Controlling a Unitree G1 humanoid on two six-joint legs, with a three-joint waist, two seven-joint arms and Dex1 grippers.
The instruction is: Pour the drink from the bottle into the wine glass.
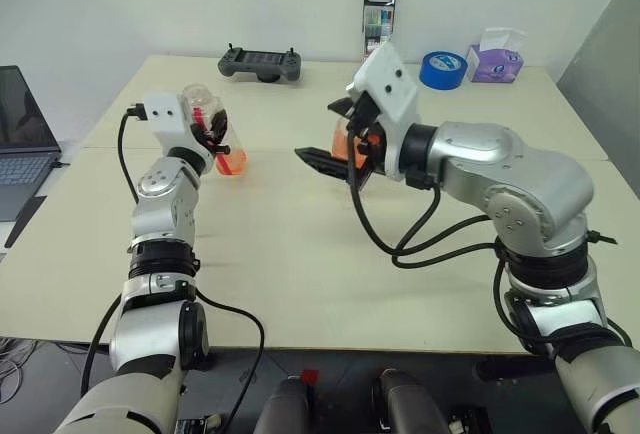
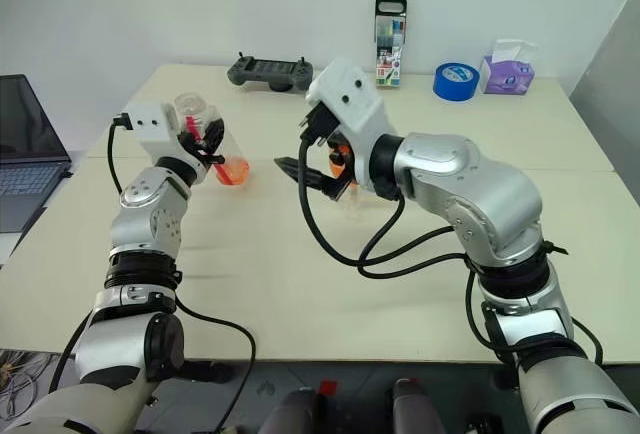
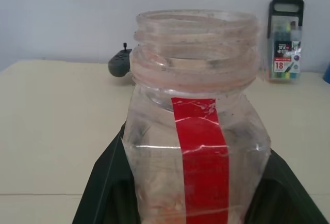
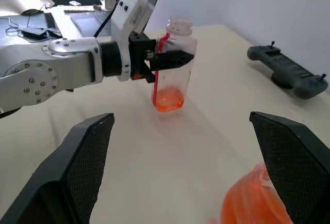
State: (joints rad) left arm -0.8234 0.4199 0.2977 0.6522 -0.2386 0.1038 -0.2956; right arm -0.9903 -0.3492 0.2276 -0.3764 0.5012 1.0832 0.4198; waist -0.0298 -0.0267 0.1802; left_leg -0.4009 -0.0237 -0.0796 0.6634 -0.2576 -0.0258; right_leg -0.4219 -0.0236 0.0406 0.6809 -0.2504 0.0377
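Note:
My left gripper [image 1: 213, 129] is shut on the bottle [image 1: 222, 144], holding it upright just above the table [image 1: 300, 254] at the left. The clear bottle has a red label strip [image 3: 202, 152] and an open mouth [image 3: 196, 25] with no cap on it. A little of the orange drink [image 4: 167, 100] lies in its bottom. My right gripper [image 1: 335, 139] stands open at the table's middle, fingers wide apart and nothing between them. Just behind it is the wine glass [image 4: 252, 203], mostly hidden, with orange drink [image 2: 338, 160] in its bowl.
A black controller [image 1: 260, 62], a marker pack with a black handle [image 1: 379, 19], a blue tape roll [image 1: 443, 69] and a purple tissue box [image 1: 497, 56] line the far edge. A laptop [image 1: 20, 144] sits off the table's left side.

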